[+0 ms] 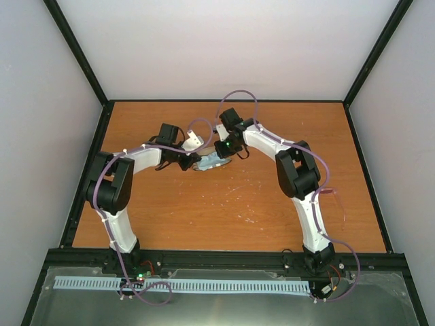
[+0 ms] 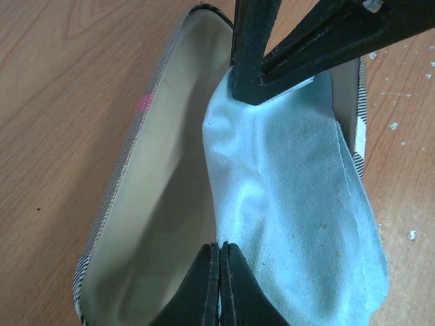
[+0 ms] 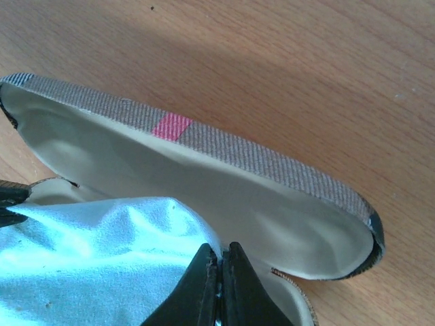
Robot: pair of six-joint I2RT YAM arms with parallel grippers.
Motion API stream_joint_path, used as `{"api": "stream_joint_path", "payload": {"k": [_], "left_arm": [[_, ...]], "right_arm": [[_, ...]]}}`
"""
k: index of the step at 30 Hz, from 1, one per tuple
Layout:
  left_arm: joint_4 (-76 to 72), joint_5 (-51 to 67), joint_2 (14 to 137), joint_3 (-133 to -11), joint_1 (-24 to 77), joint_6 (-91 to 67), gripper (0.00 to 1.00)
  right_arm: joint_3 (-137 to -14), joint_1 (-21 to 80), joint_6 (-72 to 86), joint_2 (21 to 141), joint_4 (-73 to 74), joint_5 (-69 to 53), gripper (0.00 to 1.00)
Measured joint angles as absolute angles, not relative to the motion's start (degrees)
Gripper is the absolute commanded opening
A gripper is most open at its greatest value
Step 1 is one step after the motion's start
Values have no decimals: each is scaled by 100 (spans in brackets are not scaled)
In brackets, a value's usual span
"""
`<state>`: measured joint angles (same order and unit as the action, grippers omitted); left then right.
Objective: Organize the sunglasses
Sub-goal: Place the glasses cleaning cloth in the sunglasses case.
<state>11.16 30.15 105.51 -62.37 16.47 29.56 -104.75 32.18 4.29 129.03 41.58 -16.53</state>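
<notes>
The sunglasses are hidden; no pink frame shows in any view. The brown striped case (image 2: 109, 204) lies open mid-table, its cream lid raised (image 3: 258, 159). The light blue cloth (image 2: 292, 197) is spread over the case's lower half (image 3: 102, 251). My left gripper (image 2: 221, 246) is shut on one edge of the cloth. My right gripper (image 3: 221, 252) is shut on the opposite edge, next to the lid. In the top view the left gripper (image 1: 192, 163) and the right gripper (image 1: 228, 155) meet over the case (image 1: 212, 163).
The case sits on the orange wooden table (image 1: 204, 210), towards the back. Black frame posts and white walls bound the table. White specks dot the wood (image 2: 408, 234) beside the case.
</notes>
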Motion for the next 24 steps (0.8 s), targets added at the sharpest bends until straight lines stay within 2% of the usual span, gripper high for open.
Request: {"api": "stream_joint_path", "payload": {"k": [24], "left_arm": [[731,2698,10781,-6436,1575,3304,1]], "right_arm": [[-10871,3059,543,13161,4082,-1763,3]]}}
